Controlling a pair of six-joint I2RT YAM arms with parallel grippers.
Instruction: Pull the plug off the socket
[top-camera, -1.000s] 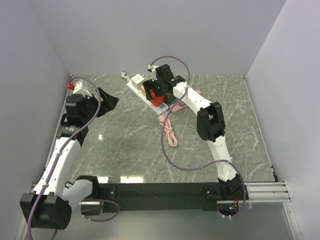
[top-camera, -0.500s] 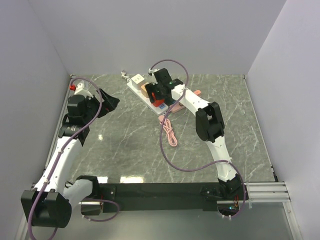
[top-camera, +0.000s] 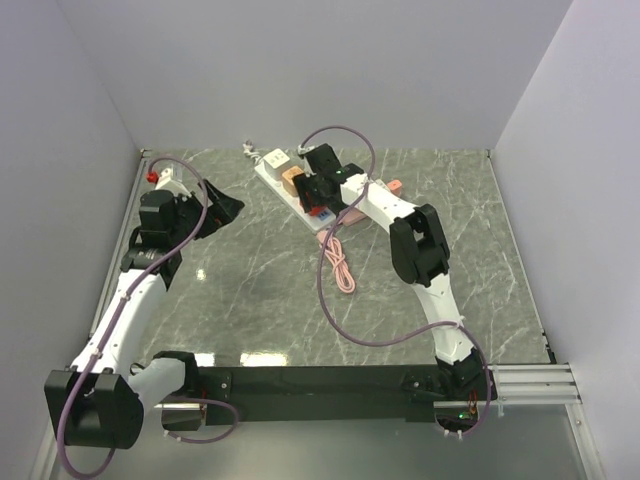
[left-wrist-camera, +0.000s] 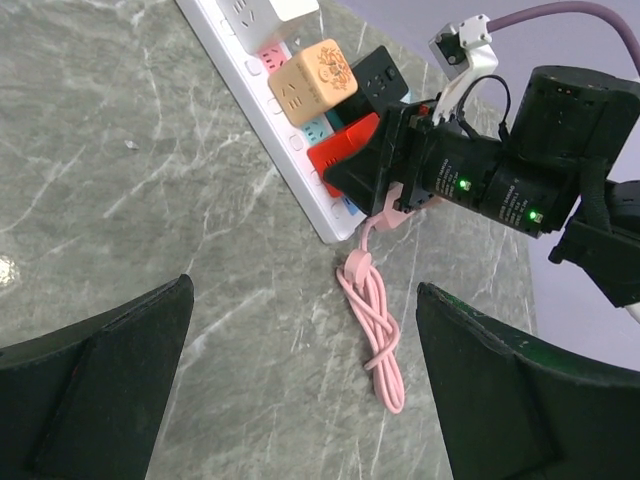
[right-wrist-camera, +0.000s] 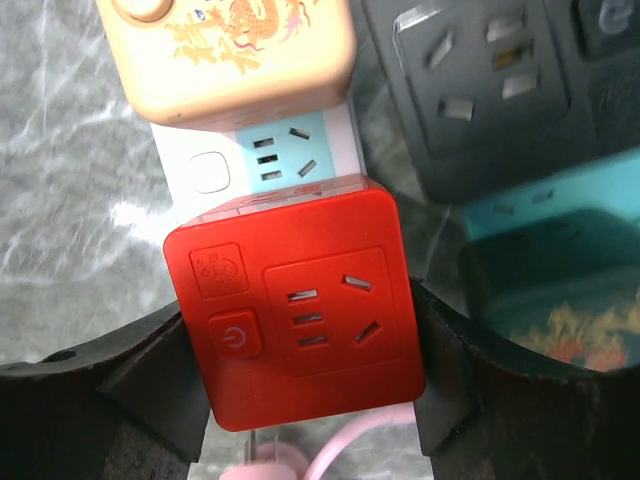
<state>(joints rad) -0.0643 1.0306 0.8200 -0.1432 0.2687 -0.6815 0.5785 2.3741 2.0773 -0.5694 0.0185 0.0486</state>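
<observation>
A white power strip, the socket (top-camera: 272, 176) (left-wrist-camera: 268, 122), lies at the back of the marble table with several cube plugs on it. The red cube plug (right-wrist-camera: 297, 308) (left-wrist-camera: 345, 153) sits at its near end. My right gripper (right-wrist-camera: 305, 345) (top-camera: 319, 196) is down over it, with a finger (right-wrist-camera: 150, 385) against each side of the red plug. The socket's pale blue outlet (right-wrist-camera: 285, 150) shows just behind it. My left gripper (left-wrist-camera: 303, 300) (top-camera: 226, 208) hangs wide open over bare table to the left, holding nothing.
An orange cube (right-wrist-camera: 230, 50) (top-camera: 292, 178), a black cube (right-wrist-camera: 480, 90) and a teal cube (right-wrist-camera: 540, 270) crowd round the red one. A white cube (top-camera: 274, 158) sits at the strip's far end. A coiled pink cable (top-camera: 342, 268) (left-wrist-camera: 375, 335) lies in front. Walls close three sides.
My right gripper has dropped lower over the red plug and its jaws have narrowed onto its sides. The left arm has shifted slightly, still open.
</observation>
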